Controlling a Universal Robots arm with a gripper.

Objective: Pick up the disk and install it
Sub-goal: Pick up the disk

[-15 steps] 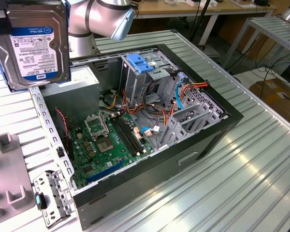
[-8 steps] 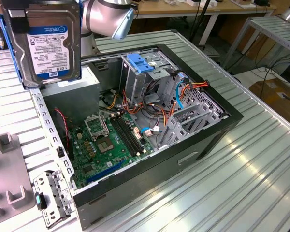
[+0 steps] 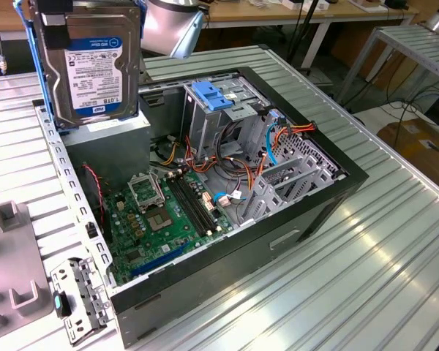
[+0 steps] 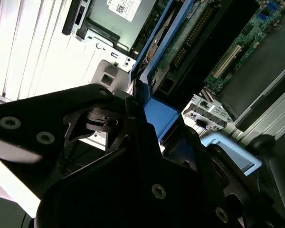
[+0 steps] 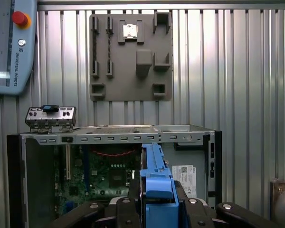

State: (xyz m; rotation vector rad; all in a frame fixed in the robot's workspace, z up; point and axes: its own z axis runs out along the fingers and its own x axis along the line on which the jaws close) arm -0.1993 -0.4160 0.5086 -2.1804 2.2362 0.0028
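The disk (image 3: 95, 66), a dark hard drive with a white and blue label and bright blue carrier rails, hangs upright in the air above the far corner of the open computer case (image 3: 336, 201), at the exterior view's left. In the first wrist view, my gripper (image 5: 156, 204) is shut on the disk's blue rail (image 5: 154, 175), looking down into the case. The second wrist view has that blue rail (image 4: 156, 111) running out from between the black fingers (image 4: 109, 123). A tall grey drive cage with a blue latch plate (image 3: 212, 95) stands inside the case.
The motherboard (image 3: 168, 212) lies on the case floor among orange and blue cables (image 3: 278, 139). A grey fixture plate (image 5: 130, 57) lies on the ribbed metal table, and a metal bracket is hinged open on the case's edge. A teach pendant (image 5: 12, 47) rests beyond them.
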